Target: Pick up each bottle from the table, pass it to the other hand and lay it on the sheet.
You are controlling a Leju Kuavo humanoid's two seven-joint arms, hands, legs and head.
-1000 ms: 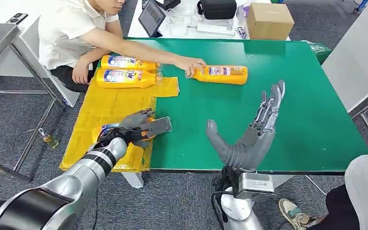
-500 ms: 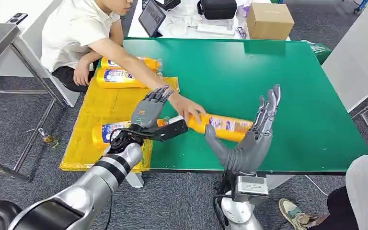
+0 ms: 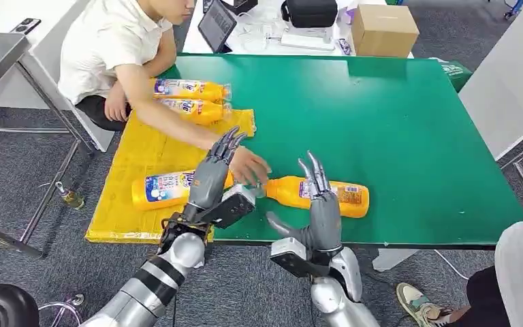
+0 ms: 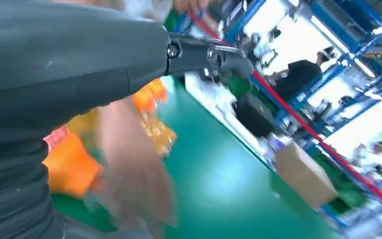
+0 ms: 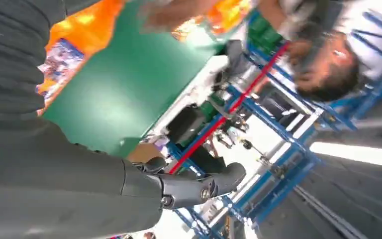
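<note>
Nearest you, the robot's silver right hand (image 3: 320, 218) is raised at the front edge of the green table (image 3: 408, 129), fingers (image 3: 315, 178) spread and pointing up, holding nothing. Directly behind it an orange plastic bottle with a printed label (image 3: 337, 195) lies on its side on the green top, cap toward the left.

Item two: the robot's silver left hand (image 3: 211, 187), also upright with fingers (image 3: 228, 143) extended and apart, nothing held. It stands over the near right edge of the yellow plastic sheet (image 3: 143, 153).

Item three: a second orange labelled bottle (image 3: 160, 189) lies flat on that sheet, just left of the left hand and partly hidden by it.

Item four: a person's hand (image 3: 248, 167) rests at the cap end of the bottle on the green top, between your two robot hands.

Farther back, two more orange bottles (image 3: 194, 99) lie side by side at the sheet's far edge, near the seated person in a white shirt (image 3: 105, 48).

Farthest: a brown cardboard box (image 3: 383, 28) and a black bag (image 3: 310, 12) beyond the table.
</note>
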